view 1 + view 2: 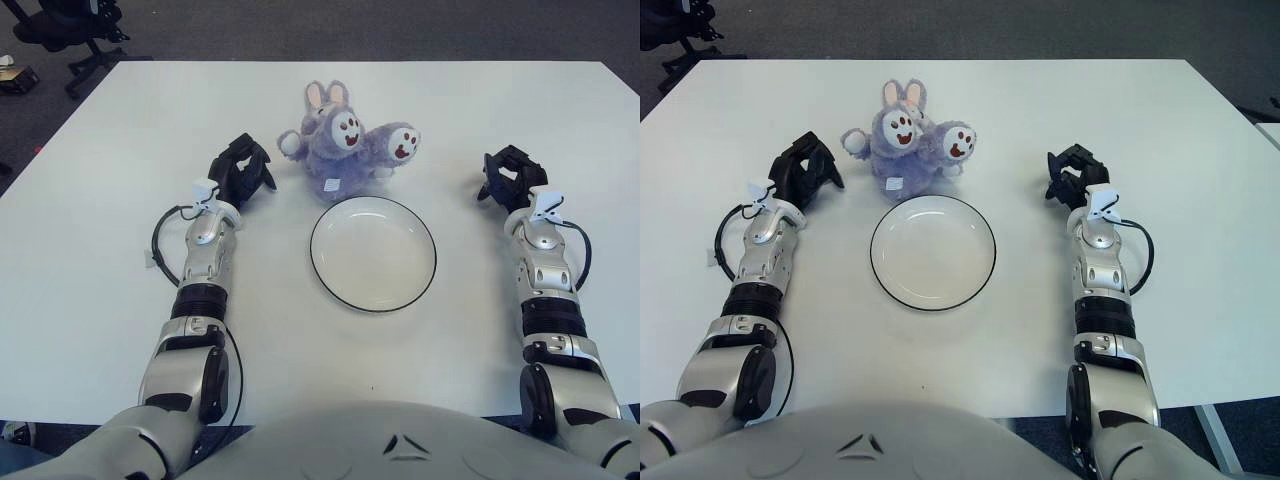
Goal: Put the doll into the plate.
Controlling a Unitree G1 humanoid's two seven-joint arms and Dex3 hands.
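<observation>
- The doll (340, 140), a purple plush rabbit, lies on its back on the white counter (120, 150), soles turned up toward the camera, just beyond the far rim of the plate (372, 253) and close to touching it
- The plate holds nothing, so the task reads as not yet begun; it sits centred between both arms, probably so either can reach it
- The left robot hand (243, 170) shows just beside the doll, on its left, with a bare strip of counter between; its dark fingers look loosely curled around nothing
- The right robot hand (510, 176) shows well apart from the doll on the far right, fingers likewise curled and holding nothing
- The left robot hand is the nearer one, so it seems the likelier to take the doll, which should squash easily under a grasp
</observation>
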